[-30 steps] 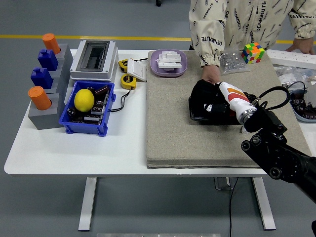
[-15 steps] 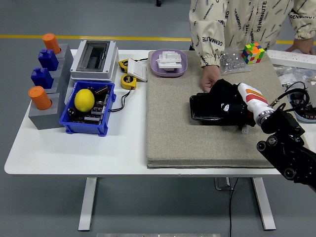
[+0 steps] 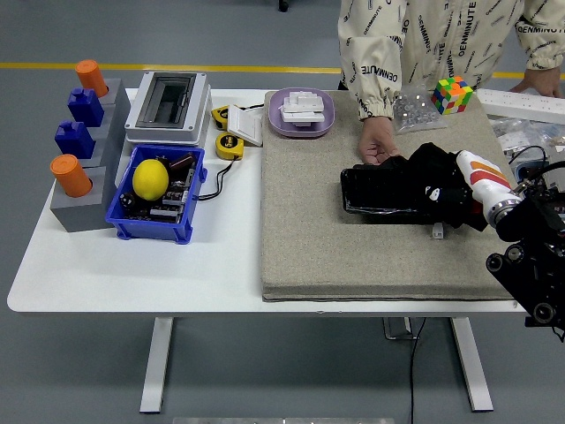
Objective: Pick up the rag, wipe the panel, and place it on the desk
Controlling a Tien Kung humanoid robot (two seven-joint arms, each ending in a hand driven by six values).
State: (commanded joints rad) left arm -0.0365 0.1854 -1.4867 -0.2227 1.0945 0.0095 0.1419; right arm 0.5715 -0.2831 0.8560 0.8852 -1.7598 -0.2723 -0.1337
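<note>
A: Near edge first. Bare white table (image 3: 132, 274) along the front, with a grey felt mat (image 3: 353, 256) over its right half. The right arm enters low at the right edge.

B: And the right hand (image 3: 446, 190)?

A: It lies over the right end of the black panel (image 3: 380, 193), which sits flat on the mat. A black rag (image 3: 431, 168) is bunched under and around the hand. Black on black, so the fingers cannot be separated from the cloth; I judge them clenched on the rag, pressing it to the panel.

B: Left arm?

A: Not visible anywhere.

B: Anything behind the panel?

A: A person's hand (image 3: 378, 146) rests on the mat at the panel's far edge, touching or nearly touching it, seemingly steadying it. Further back: a clear bag (image 3: 410, 110), a Rubik's cube (image 3: 452, 94) and a purple tray (image 3: 305, 113). On the left side, a blue bin (image 3: 119, 221) holding a lemon (image 3: 150, 178), two yellow tape measures (image 3: 229, 144) and a grey enclosure (image 3: 168, 106).

B: Task status?

A: Judgement: pick-up is done and the wipe is in progress, with the rag at the panel's right end. The panel's left part is uncovered. Not yet done: finishing the wipe and setting the rag down on the desk.
</note>
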